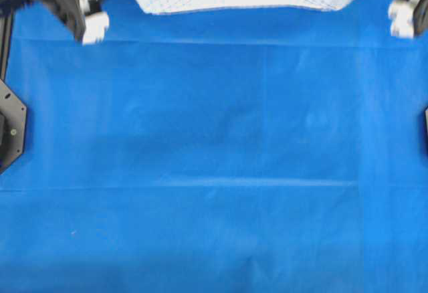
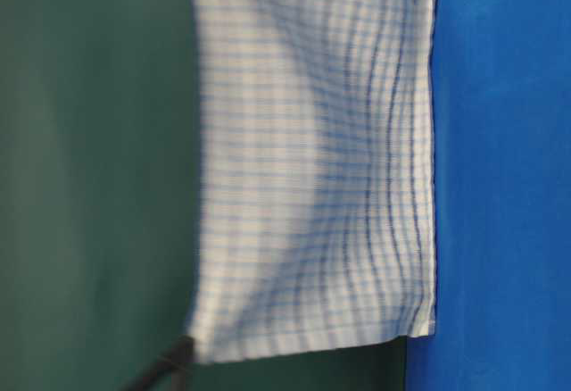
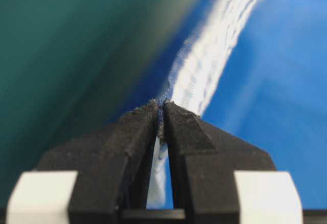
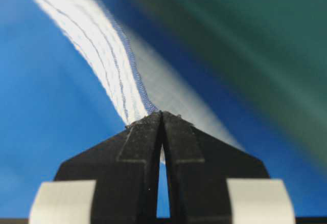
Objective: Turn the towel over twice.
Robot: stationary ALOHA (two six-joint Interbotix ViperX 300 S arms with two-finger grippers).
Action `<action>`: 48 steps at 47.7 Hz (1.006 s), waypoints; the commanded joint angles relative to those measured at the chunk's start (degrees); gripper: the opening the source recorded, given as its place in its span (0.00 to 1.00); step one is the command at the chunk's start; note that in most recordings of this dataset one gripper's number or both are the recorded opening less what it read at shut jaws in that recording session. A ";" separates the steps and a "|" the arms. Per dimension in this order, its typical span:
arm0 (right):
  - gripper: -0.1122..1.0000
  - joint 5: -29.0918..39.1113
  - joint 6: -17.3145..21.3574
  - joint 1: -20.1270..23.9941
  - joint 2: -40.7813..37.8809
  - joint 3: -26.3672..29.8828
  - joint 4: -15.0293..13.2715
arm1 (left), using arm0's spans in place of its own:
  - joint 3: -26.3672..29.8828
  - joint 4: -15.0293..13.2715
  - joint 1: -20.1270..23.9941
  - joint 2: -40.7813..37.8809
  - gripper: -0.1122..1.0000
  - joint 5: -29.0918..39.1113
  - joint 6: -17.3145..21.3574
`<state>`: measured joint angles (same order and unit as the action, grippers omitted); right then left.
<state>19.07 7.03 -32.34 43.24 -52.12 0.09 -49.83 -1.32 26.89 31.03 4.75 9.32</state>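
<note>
Hanging striped woven towel | both grippers pinching hem | blue sheet

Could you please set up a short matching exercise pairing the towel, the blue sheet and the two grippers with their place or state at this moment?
Column one:
1. towel
2. blue sheet
3. left gripper
4. right gripper

Column two:
A. lies flat over the table
B. shut on a towel corner, at the overhead view's left
C. hangs lifted, stretched between two grippers
D. shut on a towel corner, at the overhead view's right

Pairs: 1-C, 2-A, 3-B, 4-D
</note>
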 commanded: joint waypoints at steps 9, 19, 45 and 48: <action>0.13 0.18 9.32 12.48 -1.49 -7.03 0.44 | -7.03 -0.53 -11.51 -1.32 0.14 -0.62 -3.78; 0.13 -2.37 16.79 21.09 -5.71 -11.43 0.44 | -13.18 -0.53 -19.42 -5.89 0.14 -7.12 -15.21; 0.13 -14.59 31.55 42.36 -25.84 -10.90 0.44 | -13.54 -0.53 -39.46 -24.17 0.14 -19.69 -32.34; 0.13 -14.59 32.08 43.51 -27.33 -10.11 0.44 | -13.18 -0.53 -40.34 -25.05 0.14 -19.78 -32.43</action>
<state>5.19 38.85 9.76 17.05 -64.07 0.35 -64.25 -1.76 -12.30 6.42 -14.50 -23.03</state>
